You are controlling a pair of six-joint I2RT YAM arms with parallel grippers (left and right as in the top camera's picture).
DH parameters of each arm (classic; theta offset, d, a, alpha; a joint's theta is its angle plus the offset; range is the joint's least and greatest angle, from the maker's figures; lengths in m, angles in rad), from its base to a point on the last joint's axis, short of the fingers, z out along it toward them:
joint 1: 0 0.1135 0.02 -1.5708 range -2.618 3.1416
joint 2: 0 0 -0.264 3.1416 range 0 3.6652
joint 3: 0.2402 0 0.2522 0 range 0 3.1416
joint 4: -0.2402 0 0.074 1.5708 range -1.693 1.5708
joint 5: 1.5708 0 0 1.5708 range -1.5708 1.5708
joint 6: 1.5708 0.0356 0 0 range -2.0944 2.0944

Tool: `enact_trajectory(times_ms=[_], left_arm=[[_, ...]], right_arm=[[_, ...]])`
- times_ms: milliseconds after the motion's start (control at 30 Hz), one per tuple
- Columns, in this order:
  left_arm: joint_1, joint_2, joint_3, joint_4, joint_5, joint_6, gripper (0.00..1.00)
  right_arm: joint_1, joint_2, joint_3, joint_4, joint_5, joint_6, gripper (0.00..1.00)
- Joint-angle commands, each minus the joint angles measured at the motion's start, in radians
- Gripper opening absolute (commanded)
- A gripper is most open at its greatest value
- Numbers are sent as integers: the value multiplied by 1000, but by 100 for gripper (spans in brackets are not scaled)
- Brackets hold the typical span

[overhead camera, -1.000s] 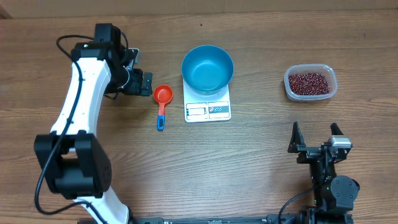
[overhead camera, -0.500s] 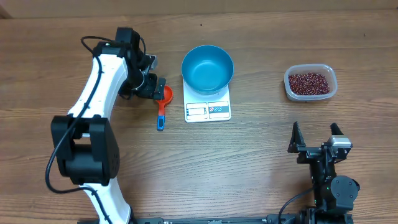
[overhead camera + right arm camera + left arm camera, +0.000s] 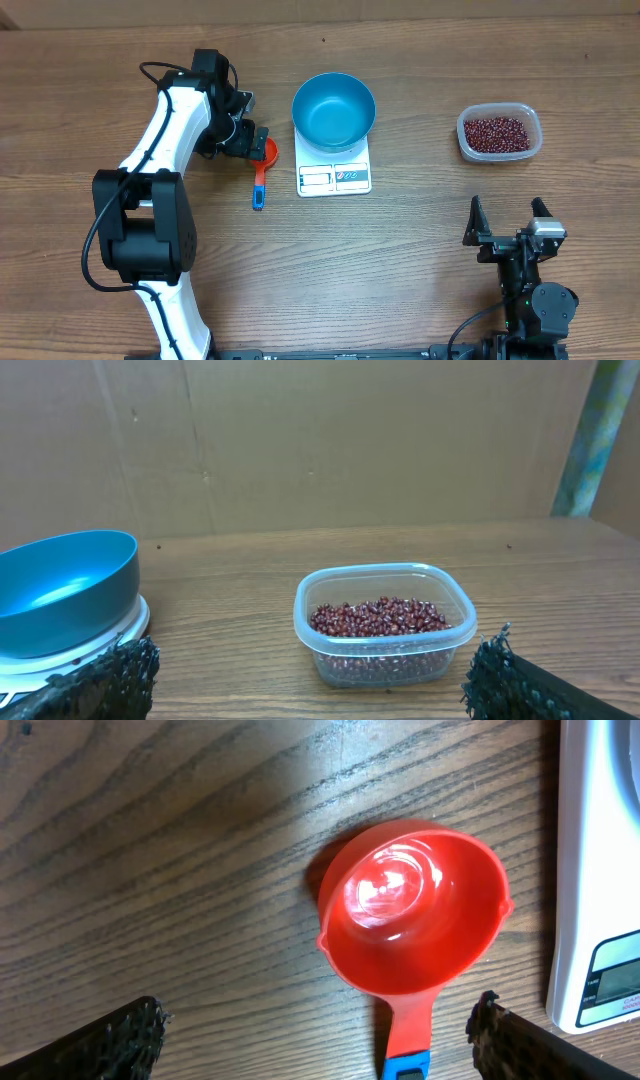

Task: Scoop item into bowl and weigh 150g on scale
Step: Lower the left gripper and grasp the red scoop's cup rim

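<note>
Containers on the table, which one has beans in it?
The clear plastic tub at the table's right side holds the dark red beans; the blue bowl on the scale and the red scoop are empty.

Bright, even overhead light, sharp focus; glare spots shine inside the red scoop point(image 3: 412, 905), which casts a soft shadow leftward.

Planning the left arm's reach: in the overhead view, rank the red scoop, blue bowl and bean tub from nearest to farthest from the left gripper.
1. red scoop, directly below the left gripper, left side.
2. blue bowl, mid-table on the scale.
3. bean tub, far right side.
</note>
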Motion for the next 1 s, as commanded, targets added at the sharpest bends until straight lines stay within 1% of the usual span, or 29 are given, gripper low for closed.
enact_trajectory(times_ms=[0, 967], left_arm=[[1, 20, 20, 8, -10, 15, 99], [1, 20, 5, 33, -28, -7, 100]], right_arm=[[5, -10, -10, 4, 10, 2, 100], [5, -10, -10, 4, 10, 2, 100]])
